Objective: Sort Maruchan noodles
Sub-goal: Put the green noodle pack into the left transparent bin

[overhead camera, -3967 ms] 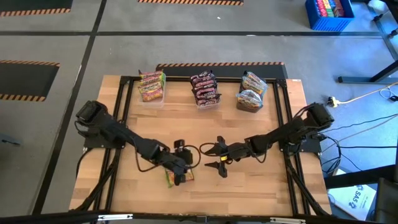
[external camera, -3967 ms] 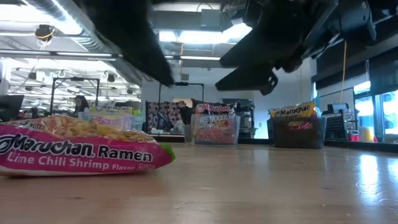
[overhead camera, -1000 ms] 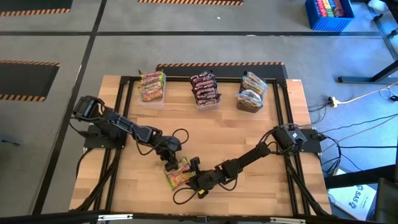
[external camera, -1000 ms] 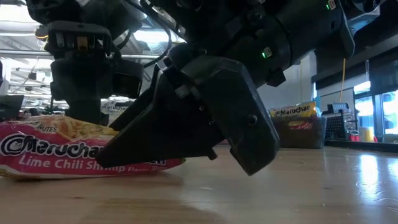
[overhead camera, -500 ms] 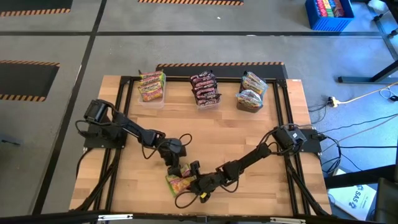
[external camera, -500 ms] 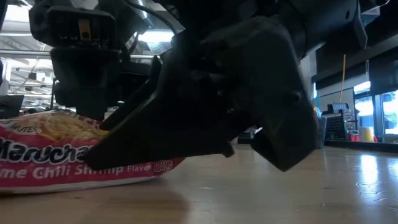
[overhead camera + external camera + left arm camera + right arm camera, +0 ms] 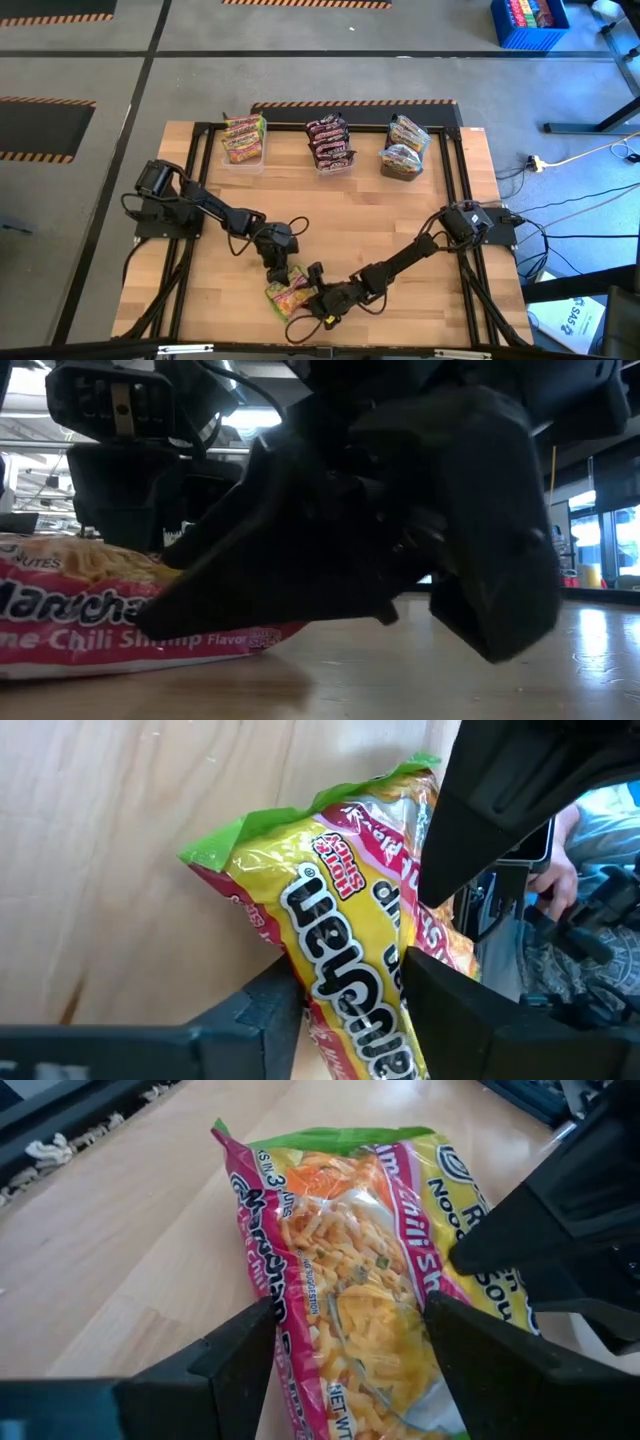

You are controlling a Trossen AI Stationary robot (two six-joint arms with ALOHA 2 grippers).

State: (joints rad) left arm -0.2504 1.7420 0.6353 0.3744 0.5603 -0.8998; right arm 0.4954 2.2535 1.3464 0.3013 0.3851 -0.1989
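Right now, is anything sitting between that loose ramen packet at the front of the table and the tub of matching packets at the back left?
Nothing visible blocks that path. The lime chili shrimp packet lies on bare wood, with the left gripper and right gripper both on it. Only the left arm itself stretches across the wood toward the back-left tub; the table there is otherwise bare.

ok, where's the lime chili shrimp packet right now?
High view: the packet lies near the table's front edge, left of centre, between the left gripper and right gripper, far from the three tubs at the back.
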